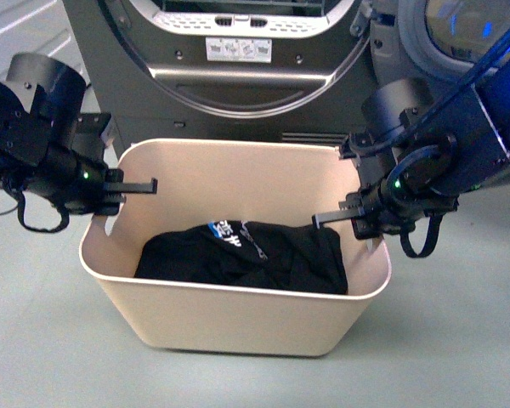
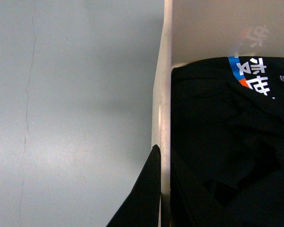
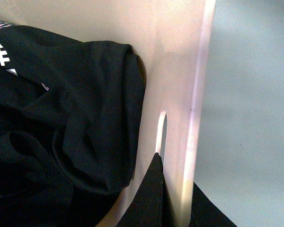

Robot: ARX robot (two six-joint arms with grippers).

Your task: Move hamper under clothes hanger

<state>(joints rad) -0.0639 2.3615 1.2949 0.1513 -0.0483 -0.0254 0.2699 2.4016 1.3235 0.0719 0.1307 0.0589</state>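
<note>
Hamper (image 1: pixel 238 319) stands on the grey floor (image 1: pixel 34 340) directly ahead of the robot, with its near wall closest to the camera. It holds 1 black garment (image 1: pixel 246 255) with blue-and-white print, bunched on the bottom.

Grip state, 2 grippers:
- Left gripper (image 1: pixel 143 185) sits at the left short wall. The left wrist view shows the outer finger (image 2: pixel 142 198) flat against the outside of the wall. The inner finger is hard to separate from the black cloth, but the wall appears pinched between them.
- Right gripper (image 1: pixel 325 219) sits at the right short wall. The right wrist view shows 1 finger (image 3: pixel 149 198) inside the tub just below the slot handle (image 3: pixel 162 132) and the other outside, with the wall pinched between them.

Behind the tub, touching or just beside its far wall, is the dark grey dryer (image 1: pixel 238 85). The clothes hanger is not in view in any camera.

Step in hand, as judged: grasp made on both ends, transport not yet done. The next move calls for both arms to travel together at equal pace, keeping the rim level, clear of the dryer front. The rack must first be brought into view.
</note>
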